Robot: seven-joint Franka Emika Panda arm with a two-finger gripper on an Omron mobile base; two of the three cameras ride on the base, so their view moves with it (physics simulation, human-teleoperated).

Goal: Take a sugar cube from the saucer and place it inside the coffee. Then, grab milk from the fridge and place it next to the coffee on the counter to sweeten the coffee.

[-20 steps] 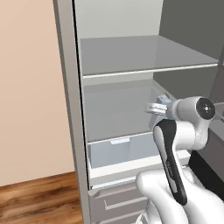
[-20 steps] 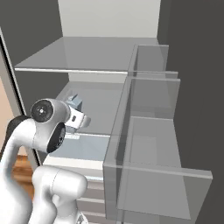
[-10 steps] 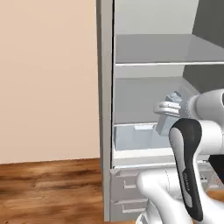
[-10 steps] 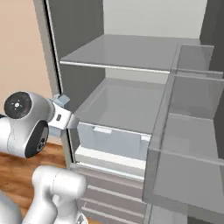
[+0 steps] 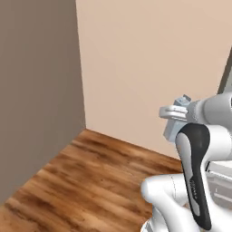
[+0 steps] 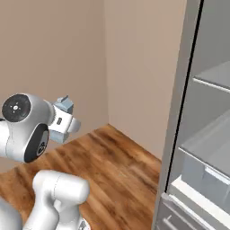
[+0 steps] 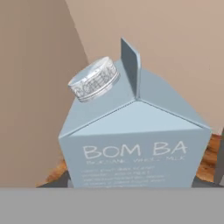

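**Left base view: milk is out of the fridge, counter drop is what's left**

Landmark = fridge. Going left to right.

Left base view: grey-brown wall panel (image 5: 38,90) far left, beige wall (image 5: 149,68) and wood floor (image 5: 90,181) in the middle, my gripper (image 5: 174,118) just left of the fridge (image 5: 225,77) edge at the right border. A pale blue box sits in the gripper there, that's the milk (image 5: 171,129).

Right base view: gripper (image 6: 67,117) is well left of the fridge (image 6: 197,112), out over the wood floor, with the milk (image 6: 64,105) peeking above the hand. Fridge stands open, with its shelves (image 6: 211,76) and a pale drawer (image 6: 202,173) on show at the right.

Hand view: milk (image 7: 131,144) right up against the camera, upright, cap (image 7: 94,78) at upper left of the gable. My fingers are closed onto the carton low down; contact itself is hidden by the carton body.

Progress, my read:
- Sugar cube step: can't tell from these frames.
- Milk fetch: done, carton is clear of the fridge.
- Left: carry it to the counter, set it down beside the coffee, let go.
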